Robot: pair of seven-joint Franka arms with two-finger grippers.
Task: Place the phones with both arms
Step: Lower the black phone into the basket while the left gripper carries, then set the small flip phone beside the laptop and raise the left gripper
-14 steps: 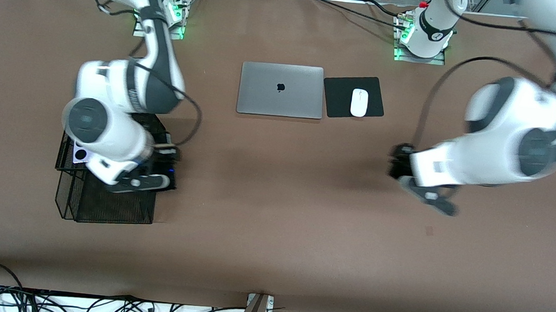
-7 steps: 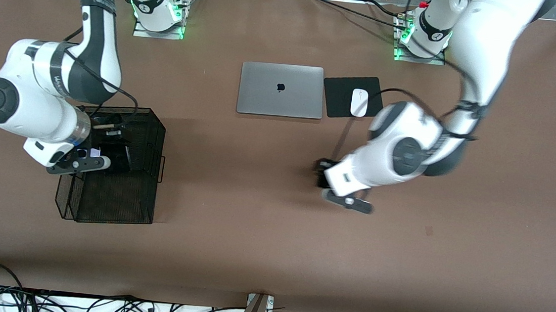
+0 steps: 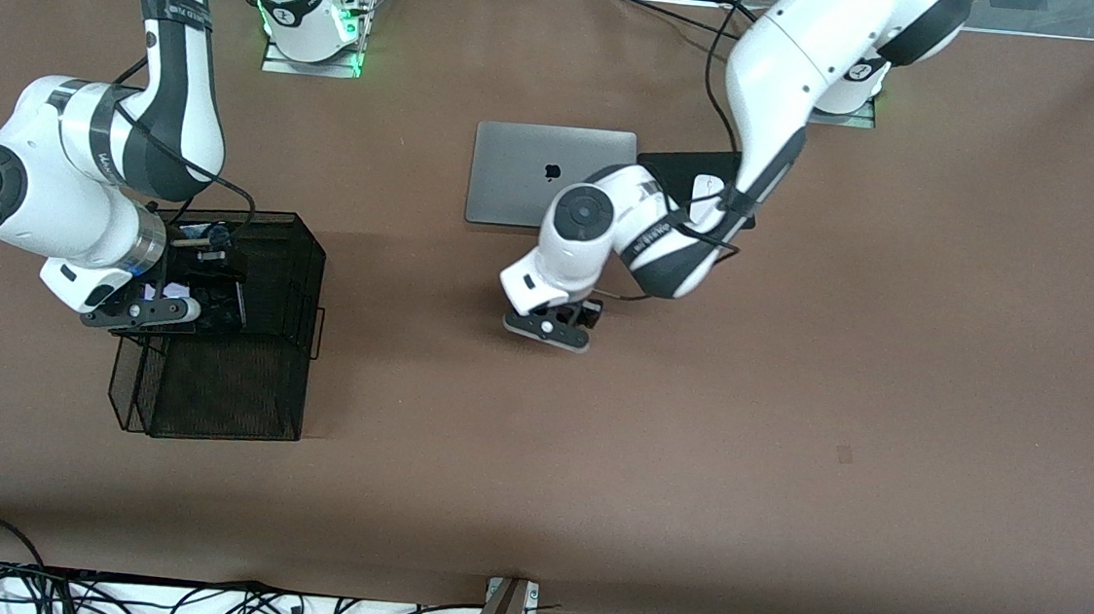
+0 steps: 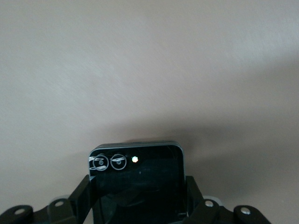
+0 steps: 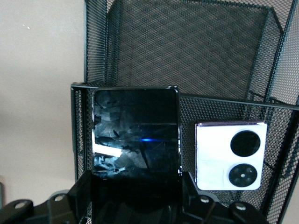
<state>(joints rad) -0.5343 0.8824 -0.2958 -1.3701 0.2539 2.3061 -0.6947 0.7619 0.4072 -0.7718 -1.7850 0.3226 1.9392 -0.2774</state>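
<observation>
Right gripper: clamping the long black phone, hanging over the mesh basket, left of frame.
Lavender-white phone: lying in that basket, beside it.
Left gripper: gripping the small black phone over bare worktop, mid-frame.
Hidden: left arm is partly covering the mouse; laptop beside.

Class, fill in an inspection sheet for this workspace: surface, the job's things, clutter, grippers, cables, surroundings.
Surface: brown table, bare toward the front camera.
Job's things: lavender-white phone in the black mesh basket; black slab phone and small black phone, each in a gripper.
Clutter: grey laptop, white mouse on a black pad.
Grippers: right gripper shut on the slab over the basket; left gripper shut on the small phone over bare table.
Cables: black cables along both arms.
Surroundings: loose wires along the table's front edge.
</observation>
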